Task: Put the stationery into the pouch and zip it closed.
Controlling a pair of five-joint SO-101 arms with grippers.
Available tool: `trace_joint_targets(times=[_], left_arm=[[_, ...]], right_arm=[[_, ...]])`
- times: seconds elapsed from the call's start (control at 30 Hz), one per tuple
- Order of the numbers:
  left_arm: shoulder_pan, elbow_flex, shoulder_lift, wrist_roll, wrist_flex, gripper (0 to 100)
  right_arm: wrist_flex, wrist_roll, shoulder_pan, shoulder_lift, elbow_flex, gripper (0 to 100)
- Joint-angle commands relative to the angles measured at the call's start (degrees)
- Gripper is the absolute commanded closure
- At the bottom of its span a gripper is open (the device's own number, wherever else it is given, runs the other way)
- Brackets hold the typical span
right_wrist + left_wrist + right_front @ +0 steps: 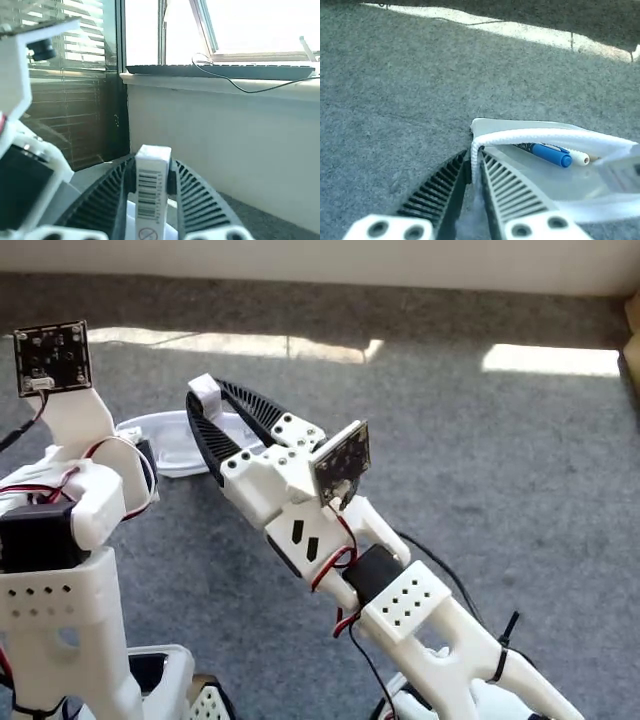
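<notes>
1. High view: set above and behind both arms, tilted down over the grey carpeted table (500, 460). Arms large across the lower half of the frame, wall strip along the top edge.
2. Left wrist view: very near the surface, aimed down along the left gripper (472, 159), clamped on the rim of the clear pouch (545, 175).
3. Right wrist view: raised, facing nearly level past the right gripper (150, 167) and its pinched eraser (150, 190), toward window sill (220, 80) and blinds (65, 75).
4. Shared with the high view: pouch and eraser, both upper left of centre there. Shared by the high and right wrist views: the left arm's camera board (52, 357).

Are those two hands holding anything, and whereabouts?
Left hand pinches the clear plastic pouch by its white rim; right hand clamps a small white barcoded box by its sides.
</notes>
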Motion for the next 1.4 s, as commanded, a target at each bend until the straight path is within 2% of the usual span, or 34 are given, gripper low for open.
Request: trace_joint_targets(times=[0.0, 0.33, 0.5, 0.7, 0.87, 1.13, 1.37], left_arm=[[-0.9, 0.8, 0.6, -0.1, -0.4, 99], [-3.0, 0.7, 0.6, -0.1, -0.4, 99], [-2.9, 0.7, 0.6, -0.1, -0.4, 99], [-2.8, 0.7, 0.6, -0.1, -0.4, 99], [-2.9, 0.8, 0.6, -0.1, -0.4, 99], [-2.8, 0.8, 0.6, -0.1, -0.4, 99], [-2.7, 0.8, 0.6, -0.1, -0.4, 99]], right_arm=[[-1.5, -3.3, 0.7, -1.2, -0.7, 99.5], [-1.2, -3.3, 0.7, -1.3, 1.0, 99.2], [5.5, -3.3, 0.4, -1.3, 0.5, 98.7], [7.1, -3.6, -2.9, -1.3, 0.4, 84.4], [8.0, -3.3, -4.0, -3.6, 0.4, 84.0], [24.1, -3.6, 1.8, -13.1, -6.4, 84.0], [40.4, -3.7, 9.6, -13.6, -15.8, 84.0]])
